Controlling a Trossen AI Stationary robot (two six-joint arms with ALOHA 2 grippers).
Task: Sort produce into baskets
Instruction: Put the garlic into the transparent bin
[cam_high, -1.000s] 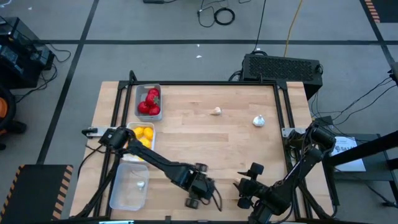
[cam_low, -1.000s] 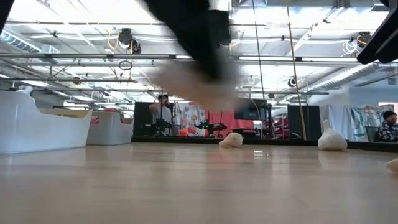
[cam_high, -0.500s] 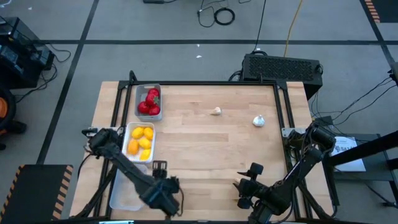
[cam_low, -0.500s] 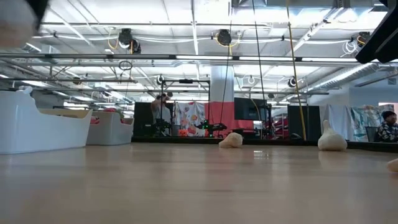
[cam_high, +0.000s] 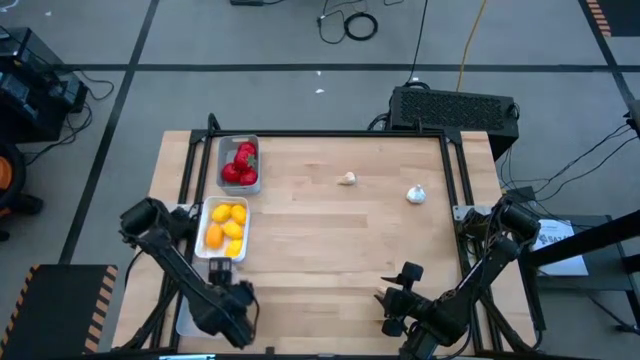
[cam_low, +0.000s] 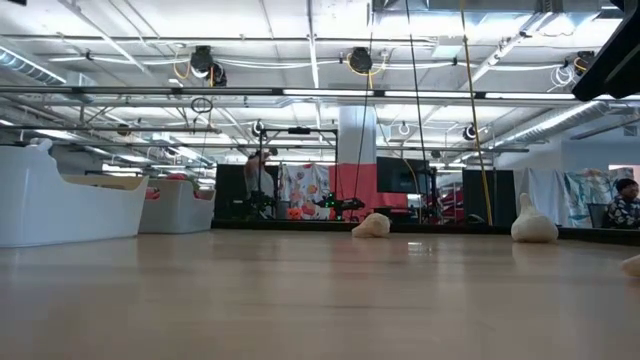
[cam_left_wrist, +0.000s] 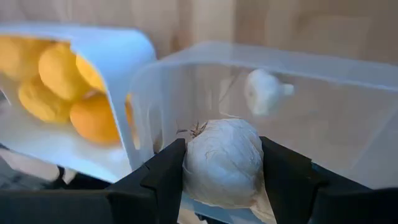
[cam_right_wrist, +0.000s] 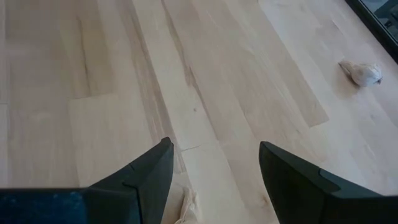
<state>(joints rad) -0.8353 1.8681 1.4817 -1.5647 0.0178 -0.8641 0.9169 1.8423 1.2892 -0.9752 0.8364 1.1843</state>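
Three pale baskets line the left edge of the worktop (cam_high: 330, 230). The far basket (cam_high: 222, 150) holds red produce (cam_high: 240, 165), the middle basket (cam_high: 208, 215) holds yellow-orange pieces (cam_high: 226, 222), and the near basket (cam_left_wrist: 323, 93) sits under the left arm. The left jaws (cam_left_wrist: 224, 171) hang over that near basket, closed on a whitish garlic bulb (cam_left_wrist: 222, 163). Another garlic piece (cam_left_wrist: 264, 92) already lies inside it. Further right, a small garlic piece (cam_high: 347, 179) lies on the far middle of the worktop, with a larger bulb (cam_high: 415, 194) well apart to its right. The right jaws (cam_right_wrist: 211, 177) wait spread apart and empty above the near right part of the worktop.
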